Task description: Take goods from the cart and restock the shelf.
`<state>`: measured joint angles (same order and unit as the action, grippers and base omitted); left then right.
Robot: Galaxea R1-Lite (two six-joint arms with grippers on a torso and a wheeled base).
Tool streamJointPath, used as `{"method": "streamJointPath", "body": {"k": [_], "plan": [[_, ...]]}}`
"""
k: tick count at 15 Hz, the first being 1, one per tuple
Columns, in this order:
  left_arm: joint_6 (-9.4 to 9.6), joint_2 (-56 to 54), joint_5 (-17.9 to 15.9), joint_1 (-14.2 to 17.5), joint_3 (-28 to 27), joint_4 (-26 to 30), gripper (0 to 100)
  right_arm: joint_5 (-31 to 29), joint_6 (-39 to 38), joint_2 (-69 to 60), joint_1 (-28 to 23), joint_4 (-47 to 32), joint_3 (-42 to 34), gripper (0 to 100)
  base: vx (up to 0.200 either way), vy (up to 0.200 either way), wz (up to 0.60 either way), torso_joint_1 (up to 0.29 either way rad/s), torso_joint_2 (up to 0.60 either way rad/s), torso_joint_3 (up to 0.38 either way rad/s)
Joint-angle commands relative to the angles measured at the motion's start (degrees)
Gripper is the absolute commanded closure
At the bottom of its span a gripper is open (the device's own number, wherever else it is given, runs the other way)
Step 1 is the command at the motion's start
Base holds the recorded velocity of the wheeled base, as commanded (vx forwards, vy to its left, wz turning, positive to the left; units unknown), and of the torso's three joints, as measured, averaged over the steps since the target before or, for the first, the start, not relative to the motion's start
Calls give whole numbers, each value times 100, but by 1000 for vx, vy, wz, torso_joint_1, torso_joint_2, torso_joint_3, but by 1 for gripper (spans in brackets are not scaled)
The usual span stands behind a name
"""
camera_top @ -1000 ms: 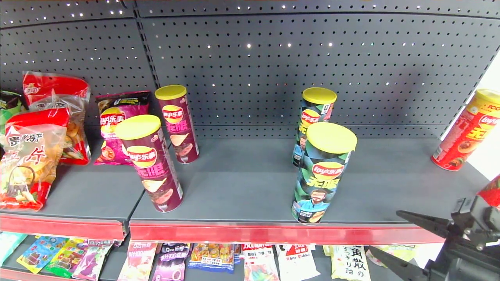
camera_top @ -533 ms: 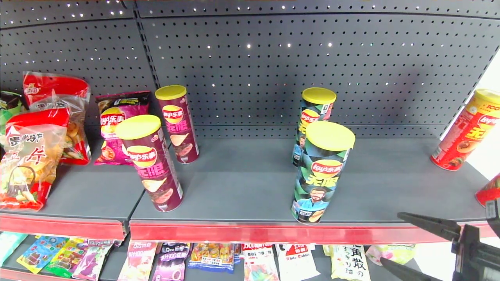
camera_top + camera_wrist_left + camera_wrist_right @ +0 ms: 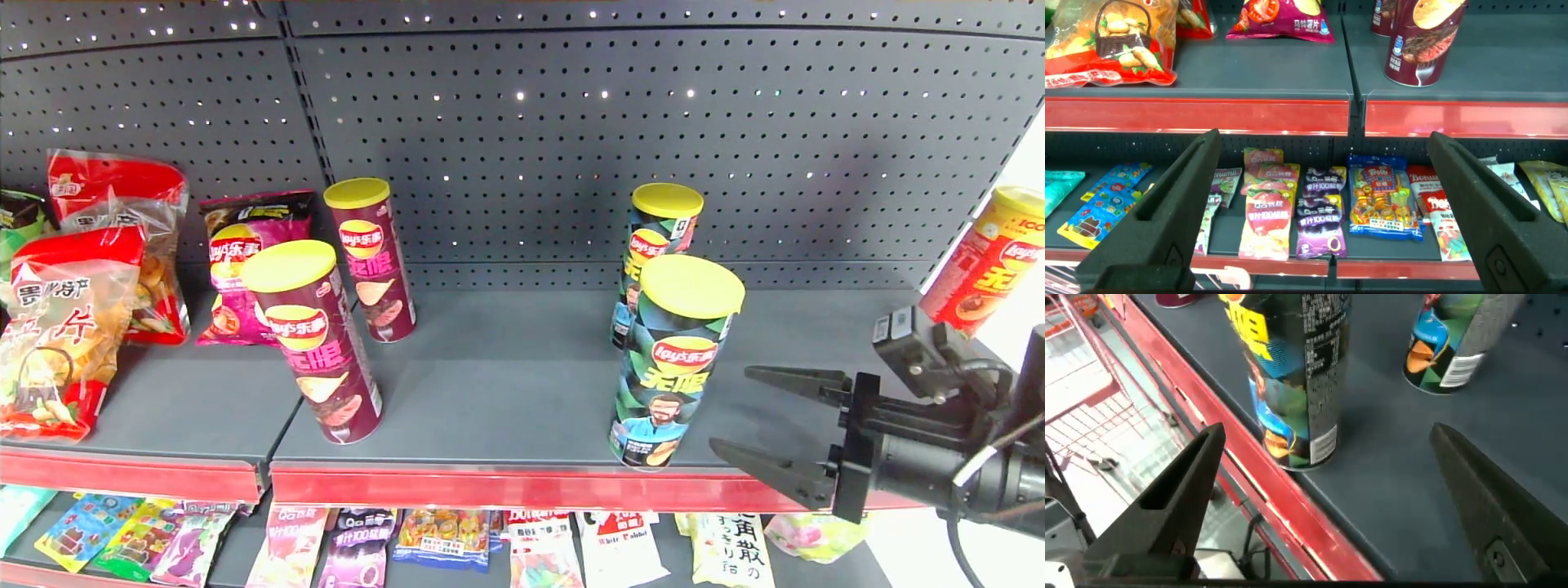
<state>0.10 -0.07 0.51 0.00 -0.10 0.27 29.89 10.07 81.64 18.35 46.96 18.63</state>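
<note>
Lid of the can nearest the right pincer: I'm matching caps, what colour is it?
Yellow lid, on the green-patterned can; clearest in the head view.

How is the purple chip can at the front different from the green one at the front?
The purple can is dark purple with chips drawn on it; the green can is green and black with a cartoon man. The purple can stands further left, slightly back from the shelf's red edge; the green can stands right at it, near the open right gripper. Both are tall, upright, with yellow lids.
</note>
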Motion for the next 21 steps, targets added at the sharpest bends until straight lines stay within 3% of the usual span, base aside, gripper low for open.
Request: {"method": "streamJointPath", "body": {"k": [1, 6, 10, 14, 21], "plan": [[-1, 7, 2, 0, 1, 0, 0, 245, 39, 449, 2, 112, 97, 0, 0, 0, 0, 0, 0, 0], [-1, 7, 2, 0, 1, 0, 0, 386, 241, 748, 2, 305, 176, 0, 0, 0, 0, 0, 0, 0], [-1, 7, 2, 0, 1, 0, 0, 483, 259, 1161, 20, 305, 730, 0, 0, 0, 0, 0, 0, 0], [-1, 7, 2, 0, 1, 0, 0, 1230, 628, 1372, 37, 296, 783, 0, 0, 0, 0, 0, 0, 0], [-1, 7, 2, 0, 1, 0, 0, 1256, 716, 1855, 257, 296, 1319, 0, 0, 0, 0, 0, 0, 0]]}}
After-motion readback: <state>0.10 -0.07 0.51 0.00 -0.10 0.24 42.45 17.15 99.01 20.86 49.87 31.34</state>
